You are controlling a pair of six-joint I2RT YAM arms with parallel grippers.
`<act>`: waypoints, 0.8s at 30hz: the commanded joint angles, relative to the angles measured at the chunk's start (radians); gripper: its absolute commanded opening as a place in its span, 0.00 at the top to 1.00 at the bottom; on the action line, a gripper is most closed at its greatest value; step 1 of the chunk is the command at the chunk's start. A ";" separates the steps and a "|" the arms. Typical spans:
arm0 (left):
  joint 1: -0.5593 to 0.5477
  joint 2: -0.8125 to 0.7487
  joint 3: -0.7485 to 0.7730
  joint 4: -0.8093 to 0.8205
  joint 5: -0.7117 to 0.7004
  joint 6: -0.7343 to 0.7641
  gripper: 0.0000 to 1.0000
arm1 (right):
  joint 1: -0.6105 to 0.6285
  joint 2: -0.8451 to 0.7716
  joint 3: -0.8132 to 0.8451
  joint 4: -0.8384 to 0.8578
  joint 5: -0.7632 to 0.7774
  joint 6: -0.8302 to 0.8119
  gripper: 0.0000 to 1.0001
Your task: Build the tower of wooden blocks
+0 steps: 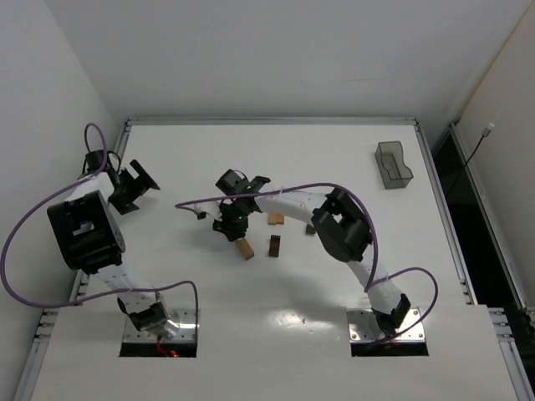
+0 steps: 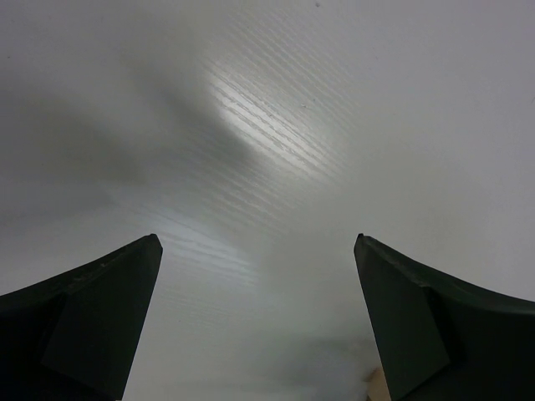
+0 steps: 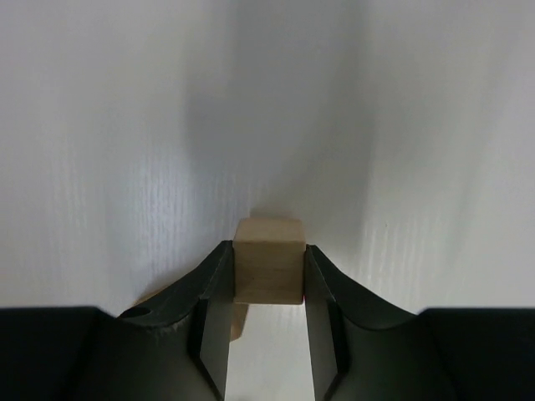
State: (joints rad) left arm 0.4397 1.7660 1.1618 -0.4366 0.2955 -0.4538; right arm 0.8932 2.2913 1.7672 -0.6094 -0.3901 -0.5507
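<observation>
**Top view**
- Desk (image 1: 276,334): white, both arm bases at the near edge.
- Left end effector (image 1: 138,189): at the desk's left side, well apart from the blocks, fingers spread.
- Right end effector (image 1: 231,228): reached in near desk centre, pointing down; its grasp is hidden from here.
- Tan oblong (image 1: 244,248): lying on the desk just beside the right end effector.
- Dark block (image 1: 274,245): near the oblong, apart from it.
- Tan block (image 1: 276,219): behind the dark block.
- Small brown block (image 1: 310,229): beside the right arm.
- Bin (image 1: 393,164): far right, well apart from the blocks.
- No stack can be made out.

**Left wrist**
- Left end effector (image 2: 257,242): wide open, holding nothing, bare desk (image 2: 276,125) between the fingers.

**Right wrist**
- Right end effector (image 3: 267,248): closed against a tan cube (image 3: 267,271), one finger on each side face.
- Desk (image 3: 125,167) beyond it.
</observation>
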 commanded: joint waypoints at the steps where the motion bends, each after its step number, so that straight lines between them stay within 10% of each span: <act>1: -0.065 -0.114 0.000 0.004 -0.080 0.018 0.00 | -0.002 -0.171 -0.006 0.075 0.072 0.341 1.00; 10: -0.274 -0.379 -0.126 0.074 -0.331 0.032 0.00 | -0.036 -0.432 -0.254 0.132 0.679 0.889 1.00; 24: -0.355 -0.408 -0.142 0.085 -0.414 0.041 0.00 | -0.143 -0.546 -0.388 -0.079 0.722 1.440 1.00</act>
State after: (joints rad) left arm 0.0849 1.3724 1.0225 -0.3874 -0.0803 -0.4221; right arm 0.7456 1.7554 1.3815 -0.6460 0.3481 0.7341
